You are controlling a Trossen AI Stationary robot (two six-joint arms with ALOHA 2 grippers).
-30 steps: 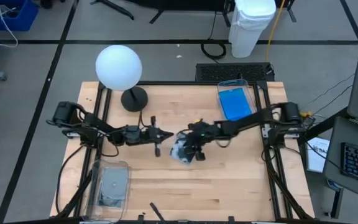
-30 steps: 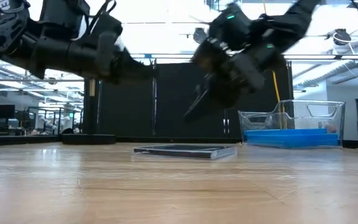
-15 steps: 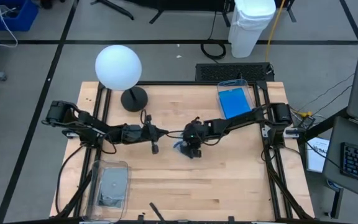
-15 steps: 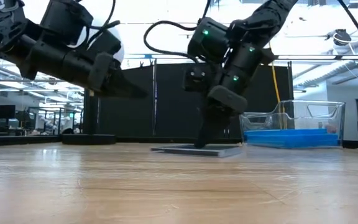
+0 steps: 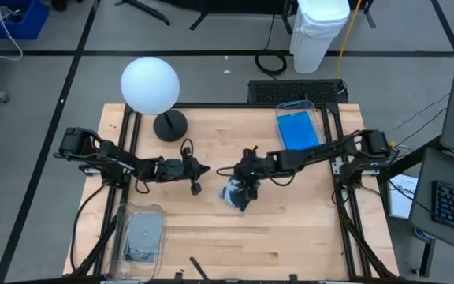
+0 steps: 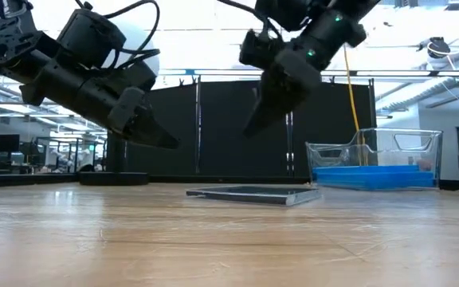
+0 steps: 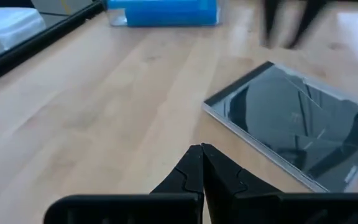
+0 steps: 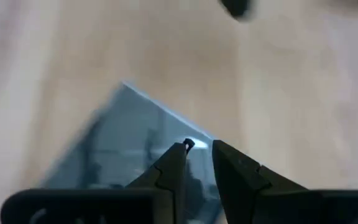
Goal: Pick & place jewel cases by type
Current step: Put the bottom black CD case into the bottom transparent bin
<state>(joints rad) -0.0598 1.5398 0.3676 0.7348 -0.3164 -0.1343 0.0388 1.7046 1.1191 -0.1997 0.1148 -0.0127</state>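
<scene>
One dark grey jewel case (image 6: pixel 253 194) lies flat on the wooden table near its middle, and it also shows in the high view (image 5: pixel 232 199) and the left wrist view (image 7: pixel 296 126). My right gripper (image 6: pixel 250 131) hangs above it, slanting down. Its fingers (image 8: pixel 198 149) stand a narrow gap apart with nothing between them. My left gripper (image 6: pixel 172 144) is shut, tipped downward, to the left of the case and clear of it (image 7: pixel 201 149).
A clear bin (image 5: pixel 298 128) with blue jewel cases stands at the far right (image 6: pixel 373 175). Another clear bin (image 5: pixel 142 235) with dark cases sits at the near left. A white globe lamp (image 5: pixel 150 85) stands at the far left.
My right gripper came down onto the dark case, then rose clear of it again. The case stays flat on the table and has shifted a little. My left gripper has tipped downward and sunk clearly lower.
</scene>
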